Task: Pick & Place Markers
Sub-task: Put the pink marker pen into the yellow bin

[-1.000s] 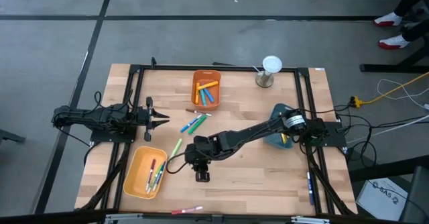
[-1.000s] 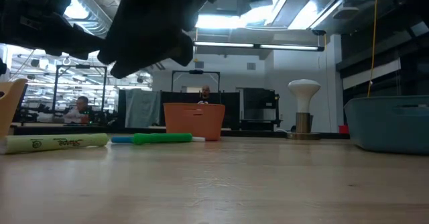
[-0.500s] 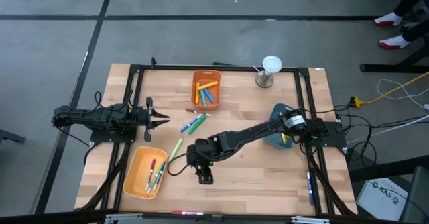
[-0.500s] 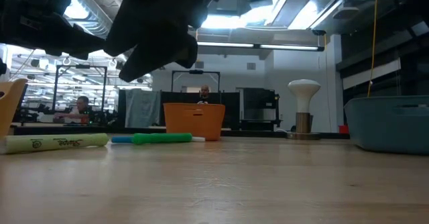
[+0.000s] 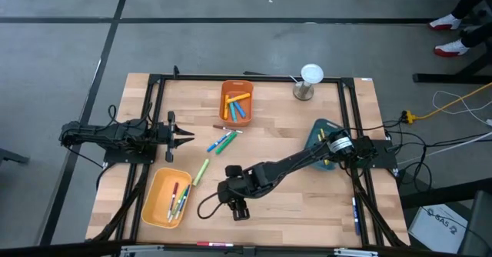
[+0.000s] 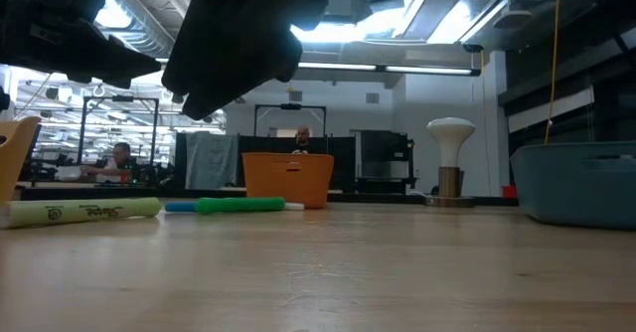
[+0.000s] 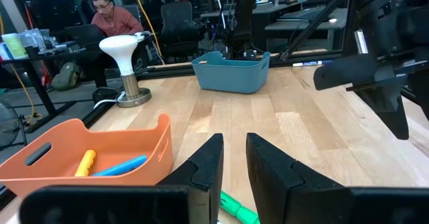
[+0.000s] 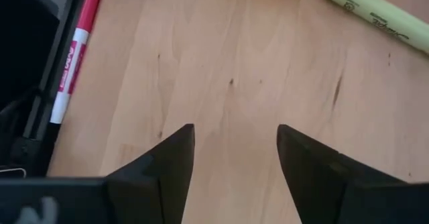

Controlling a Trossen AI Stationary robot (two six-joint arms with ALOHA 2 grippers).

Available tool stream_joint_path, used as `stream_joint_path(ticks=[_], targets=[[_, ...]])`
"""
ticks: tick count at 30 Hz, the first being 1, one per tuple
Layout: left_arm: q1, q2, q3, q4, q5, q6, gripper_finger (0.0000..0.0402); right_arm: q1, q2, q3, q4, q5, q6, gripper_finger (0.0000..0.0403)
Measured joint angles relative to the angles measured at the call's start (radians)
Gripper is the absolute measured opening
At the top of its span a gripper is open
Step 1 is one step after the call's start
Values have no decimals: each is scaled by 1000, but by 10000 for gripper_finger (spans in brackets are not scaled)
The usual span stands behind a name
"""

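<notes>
The right gripper [image 5: 241,213] hung low over bare wood near the table's front edge, jaws spread wide w/ nothing between them – the right wrist view showed only wood between the fingers [image 8: 161,170]. The left gripper [image 5: 190,137] waited at the table's left side, its fingers close together w/ a narrow gap, holding nothing.

Markers were scattered. Several lay in the orange bin [image 5: 237,103] at the back, a few more in the yellow bin [image 5: 165,199] front-left. Loose on the wood: a green and a blue one [image 5: 223,141] mid-table, and a yellow-green one [image 5: 201,171] just right of the yellow bin. A pink marker [image 8: 74,56] lay right by the dark frame rail at the front edge.

Likely step: going for the pink marker. To do it well – turn the wrist so the jaws straddle the barrel crosswise, centre on its mid-length, come down until the tips nearly touch the wood, then close. The rail is tight beside it, so one finger has little room; a finger landing on the rail could tip or roll the marker away. Approaching from the table side looked safer.
</notes>
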Motion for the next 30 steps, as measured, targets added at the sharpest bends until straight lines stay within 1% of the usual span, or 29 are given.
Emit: stream_joint_path(ticks=[5, 9, 11, 15, 17, 24, 27, 30], targets=[[0, 0, 0, 0, 0, -1, 61, 1, 0, 0, 0, 7, 1, 210], [0, 0, 0, 0, 35, -66, 63, -4, 0, 0, 1, 12, -32, 210], [0, 0, 0, 0, 87, -90, 65, -10, 0, 0, 1, 12, -53, 210], [-18, 20, 40, -1, 263, -137, 69, -24, 0, 0, 1, 12, -47, 210], [-41, 49, 74, 0, 309, -158, 72, -29, 0, 0, 1, 12, -30, 210], [-181, 241, 222, -2, 335, -179, 85, -38, 0, 0, 1, 16, 9, 210], [-245, 314, 298, 9, 365, -242, 94, -44, 0, 0, 1, 19, 9, 210], [-295, 355, 350, 9, 397, -278, 100, -49, 0, 0, 1, 22, 36, 210]])
